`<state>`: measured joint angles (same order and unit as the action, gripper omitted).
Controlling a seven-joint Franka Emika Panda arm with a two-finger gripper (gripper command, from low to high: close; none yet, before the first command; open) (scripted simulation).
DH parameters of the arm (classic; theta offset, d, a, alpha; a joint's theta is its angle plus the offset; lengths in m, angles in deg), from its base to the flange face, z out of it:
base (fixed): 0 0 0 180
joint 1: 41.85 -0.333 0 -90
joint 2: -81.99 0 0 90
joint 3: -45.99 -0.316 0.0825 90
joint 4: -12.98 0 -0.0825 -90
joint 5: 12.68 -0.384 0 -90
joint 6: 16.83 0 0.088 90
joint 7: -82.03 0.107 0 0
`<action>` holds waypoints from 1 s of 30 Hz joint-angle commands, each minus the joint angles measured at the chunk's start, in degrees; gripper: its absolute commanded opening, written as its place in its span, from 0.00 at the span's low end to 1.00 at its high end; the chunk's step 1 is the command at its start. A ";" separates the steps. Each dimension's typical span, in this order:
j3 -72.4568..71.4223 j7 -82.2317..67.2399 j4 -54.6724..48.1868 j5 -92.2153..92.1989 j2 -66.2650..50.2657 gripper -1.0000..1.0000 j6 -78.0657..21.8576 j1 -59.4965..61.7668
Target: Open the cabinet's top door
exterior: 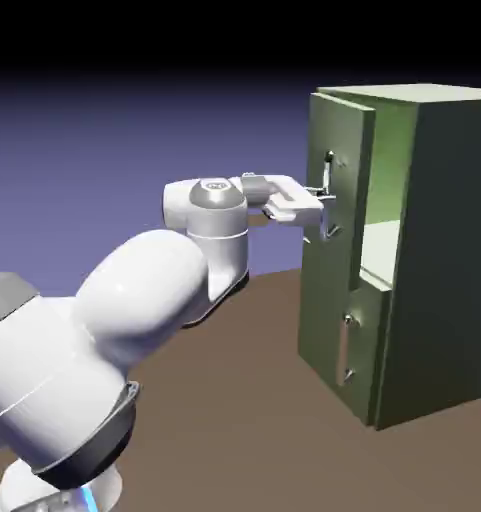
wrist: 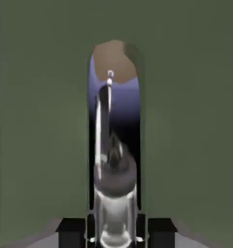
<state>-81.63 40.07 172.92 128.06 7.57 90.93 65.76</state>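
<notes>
The olive-green cabinet point(exterior: 449, 250) stands at the right of the exterior view. Its top door point(exterior: 344, 130) stands a little ajar, showing a lit green interior behind its edge. My gripper point(exterior: 327, 205) reaches in level from the left and is shut on the top door's vertical silver handle point(exterior: 328, 175), near the bar's lower half. In the hand view the handle point(wrist: 108, 145) runs up large from between my dark fingertips point(wrist: 72, 230), with the door panel point(wrist: 40, 121) filling both sides.
Below the top door is the shorter lower door point(exterior: 369, 370) with its short silver handle point(exterior: 346, 350), closed. The brown table point(exterior: 244, 420) runs under the arm and the cabinet. My white arm rises from the lower left.
</notes>
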 commanded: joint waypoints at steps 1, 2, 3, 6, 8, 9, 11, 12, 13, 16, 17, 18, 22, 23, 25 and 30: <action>-1.30 0.65 0.76 -1.26 0.52 0.00 -2.43 -0.27; -2.60 1.32 1.43 -2.59 1.09 0.00 -4.92 -0.64; -3.90 2.00 2.01 -3.97 1.71 0.00 -7.42 -1.10; -7.67 4.21 3.19 -8.45 3.99 0.00 -14.89 -3.04; -10.07 5.87 3.50 -11.72 5.90 0.00 -19.88 -4.75; -11.21 6.77 3.51 -13.45 6.99 0.00 -22.37 -5.72; -13.37 8.74 3.19 -17.13 9.50 0.00 -27.35 -7.89; -14.37 9.83 2.86 -19.10 10.93 0.00 -29.84 -9.08; -15.31 10.99 2.40 -21.17 12.50 0.00 -32.34 -10.33; -17.67 15.08 0.10 -28.09 18.15 0.00 -39.78 -14.53; -18.22 16.53 -0.94 -30.48 20.22 0.00 -42.03 -15.93; -18.64 17.97 -2.07 -32.82 22.30 0.00 -44.07 -17.27; -19.28 23.42 -7.24 -41.70 30.61 0.00 -50.41 -21.91; -19.25 24.68 -8.67 -43.83 32.68 0.00 -51.61 -22.90; -19.01 27.05 -11.65 -47.96 36.84 0.00 -53.63 -24.67; -17.75 31.80 -19.69 -57.62 47.22 0.00 -56.90 -27.92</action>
<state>-99.38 71.90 153.22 70.40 54.78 33.98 37.84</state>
